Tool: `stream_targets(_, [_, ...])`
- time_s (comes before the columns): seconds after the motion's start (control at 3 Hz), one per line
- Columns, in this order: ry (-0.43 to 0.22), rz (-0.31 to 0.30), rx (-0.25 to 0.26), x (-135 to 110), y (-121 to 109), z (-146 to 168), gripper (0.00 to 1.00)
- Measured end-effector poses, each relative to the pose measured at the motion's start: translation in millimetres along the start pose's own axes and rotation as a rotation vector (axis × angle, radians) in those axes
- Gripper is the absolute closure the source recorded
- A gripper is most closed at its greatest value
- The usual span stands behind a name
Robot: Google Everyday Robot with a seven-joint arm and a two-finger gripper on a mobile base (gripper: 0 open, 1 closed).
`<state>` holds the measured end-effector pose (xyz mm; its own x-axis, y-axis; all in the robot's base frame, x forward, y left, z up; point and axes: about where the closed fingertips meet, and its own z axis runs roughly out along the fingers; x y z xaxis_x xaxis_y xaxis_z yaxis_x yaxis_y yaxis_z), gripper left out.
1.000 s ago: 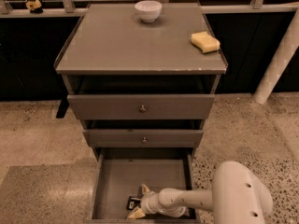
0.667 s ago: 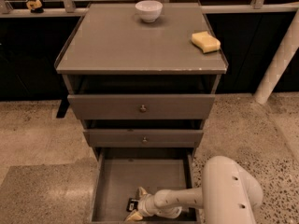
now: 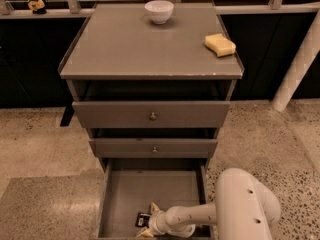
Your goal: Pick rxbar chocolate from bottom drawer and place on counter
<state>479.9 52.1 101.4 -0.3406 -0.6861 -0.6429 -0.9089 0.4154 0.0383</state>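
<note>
**Grasp step: fingers set either side of the bar in the bottom drawer**

The rxbar (image 3: 141,218) lies flat on the drawer (image 3: 150,189) floor, near the front edge at the bottom centre of the frame. The gripper (image 3: 148,219) reaches in from the lower right and sits low over it. Its two fingers (image 3: 152,207) are spread wide, one above the bar in the frame and one below, and the dark wrapper shows between them. They do not look closed on it, so I judge this to be the grasp, with the lift not yet begun.

The next move calls for closing squarely on the thin bar without pushing it along the floor. The lift must then clear the drawer's front wall and the two knobbed drawers above.

The counter (image 3: 150,54) fills the upper middle of the frame. It has bare room between the bowl (image 3: 159,11) at the back and the sponge (image 3: 220,44) at the right.
</note>
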Motion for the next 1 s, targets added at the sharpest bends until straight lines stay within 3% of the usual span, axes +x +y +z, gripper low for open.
stream_targets(0.33, [0.0,0.0,0.0,0,0,0,0.0])
stream_targets(0.67, [0.07,0.038,-0.048,4,0,12,0.0])
stream_targets(1.0, [0.07,0.038,-0.048,4,0,12,0.0])
